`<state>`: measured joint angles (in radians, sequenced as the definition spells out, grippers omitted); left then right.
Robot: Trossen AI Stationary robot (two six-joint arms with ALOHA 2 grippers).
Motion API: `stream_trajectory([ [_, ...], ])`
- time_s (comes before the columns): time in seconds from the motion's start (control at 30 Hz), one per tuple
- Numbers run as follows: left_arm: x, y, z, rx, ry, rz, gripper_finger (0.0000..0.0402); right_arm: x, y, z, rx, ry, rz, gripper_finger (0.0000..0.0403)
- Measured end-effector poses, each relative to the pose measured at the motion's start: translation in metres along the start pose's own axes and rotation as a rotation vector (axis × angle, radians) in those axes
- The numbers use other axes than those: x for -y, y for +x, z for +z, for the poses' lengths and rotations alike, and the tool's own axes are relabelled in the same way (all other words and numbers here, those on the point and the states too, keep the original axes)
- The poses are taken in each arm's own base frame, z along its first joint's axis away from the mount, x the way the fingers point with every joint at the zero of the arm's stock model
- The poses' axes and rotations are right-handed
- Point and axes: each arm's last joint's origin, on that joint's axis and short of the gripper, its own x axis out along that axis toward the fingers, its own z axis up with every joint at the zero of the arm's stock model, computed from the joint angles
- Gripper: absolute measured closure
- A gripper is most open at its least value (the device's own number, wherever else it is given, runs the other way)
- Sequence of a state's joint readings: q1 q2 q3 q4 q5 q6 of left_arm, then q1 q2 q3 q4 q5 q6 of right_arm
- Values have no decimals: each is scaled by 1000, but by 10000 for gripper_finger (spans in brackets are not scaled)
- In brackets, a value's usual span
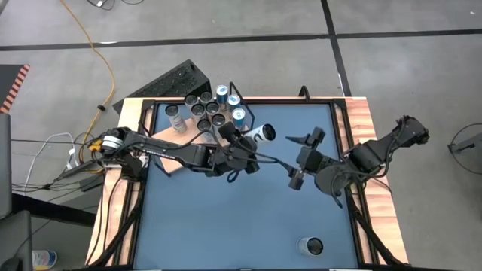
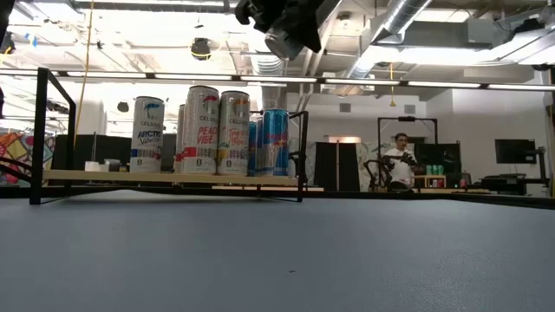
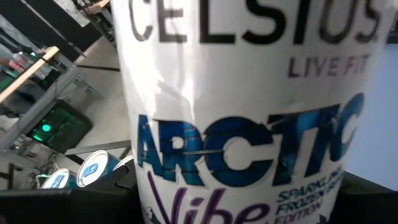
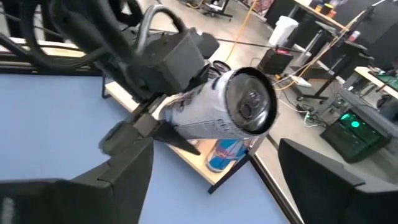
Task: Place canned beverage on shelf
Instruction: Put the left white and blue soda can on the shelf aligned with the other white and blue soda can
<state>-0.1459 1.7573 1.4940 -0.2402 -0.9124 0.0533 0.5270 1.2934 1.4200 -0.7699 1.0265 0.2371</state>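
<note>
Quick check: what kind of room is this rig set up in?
Likely a robotics lab or workshop: exposed ceiling ducts, a concrete floor with an orange cable, and a person at equipment-laden benches behind the table.

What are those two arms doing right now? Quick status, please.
Left gripper holds white can tilted in the air beside shelf. Right gripper open, empty, nearby. Cans on shelf crowd the far end.

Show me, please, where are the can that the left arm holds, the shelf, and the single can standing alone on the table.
held can (image 4: 217,109): right wrist view, on its white side.
shelf (image 2: 87,176): low view, on the board's front edge.
lone can (image 1: 310,246): high view, on its top.
</note>
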Motion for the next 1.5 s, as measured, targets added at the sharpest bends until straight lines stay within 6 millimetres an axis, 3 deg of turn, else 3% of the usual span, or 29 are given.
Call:
stream_trajectory([
  [0.27,0,0,0,-2,51,17,161,9,16,2,-17,35,-57,19],
  [0.67,-1,0,1,2,95,19,161,34,52,15,-25,217,88,18],
  [1.03,-1,0,2,10,89,21,161,45,63,14,-45,249,95,20],
  [1.23,-1,0,3,18,87,21,161,47,65,14,-55,279,124,53],
  [1.5,-1,0,4,23,93,27,161,48,67,13,-80,284,226,152],
])
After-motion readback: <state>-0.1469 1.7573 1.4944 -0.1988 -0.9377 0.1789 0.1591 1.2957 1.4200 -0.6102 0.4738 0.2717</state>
